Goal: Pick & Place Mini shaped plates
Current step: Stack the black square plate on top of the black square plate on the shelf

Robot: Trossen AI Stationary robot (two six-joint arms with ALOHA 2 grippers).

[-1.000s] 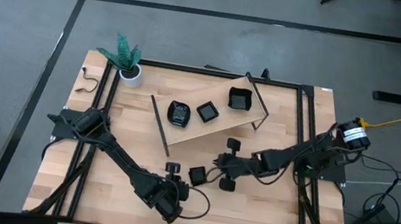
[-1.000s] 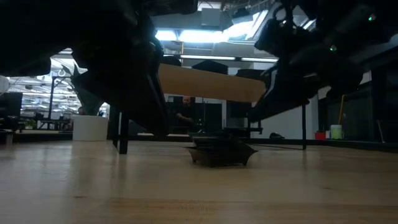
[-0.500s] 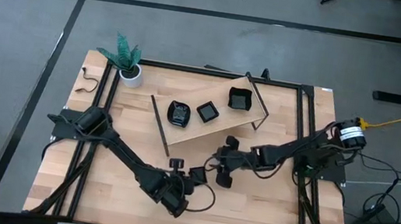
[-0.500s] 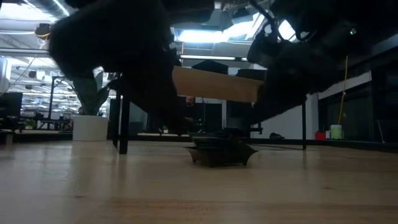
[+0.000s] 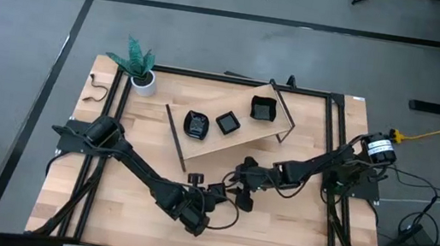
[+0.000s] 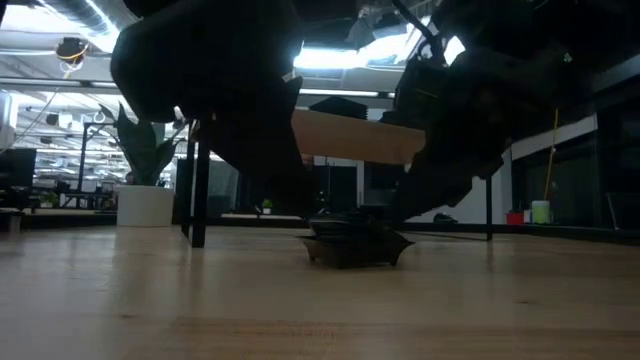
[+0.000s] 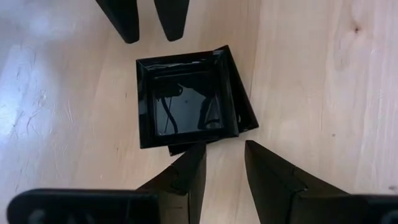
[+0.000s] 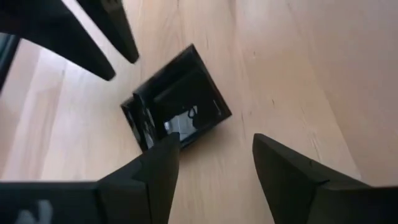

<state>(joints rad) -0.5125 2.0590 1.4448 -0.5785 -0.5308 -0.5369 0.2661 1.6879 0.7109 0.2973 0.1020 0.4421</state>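
Note:
Two mini shaped plates, black glossy squares stacked askew (image 7: 186, 102) (image 8: 180, 106), lie on the wooden table near its middle (image 5: 217, 193) (image 6: 352, 245). My left gripper (image 7: 222, 155) (image 5: 204, 198) stands open at the stack's near left side. My right gripper (image 8: 214, 152) (image 5: 236, 190) stands open at its right side. Each wrist view shows the other gripper's fingertips beyond the stack. Both point slanting down, and neither has a plate between its fingers. Three more black plates (image 5: 227, 122) sit on a tilted wooden shelf (image 5: 239, 139) farther back.
The shelf on thin dark legs stands at the table's far middle. A white pot with a green plant (image 5: 142, 77) is at the far left corner. Bare wood stretches along the near edge (image 5: 272, 242) and the left side.
My left gripper has edged slightly toward the table's right, still beside the stacked plates. My right gripper has rolled, sunk a little and come toward the stack from the right. The stack has stayed where it was on the table.

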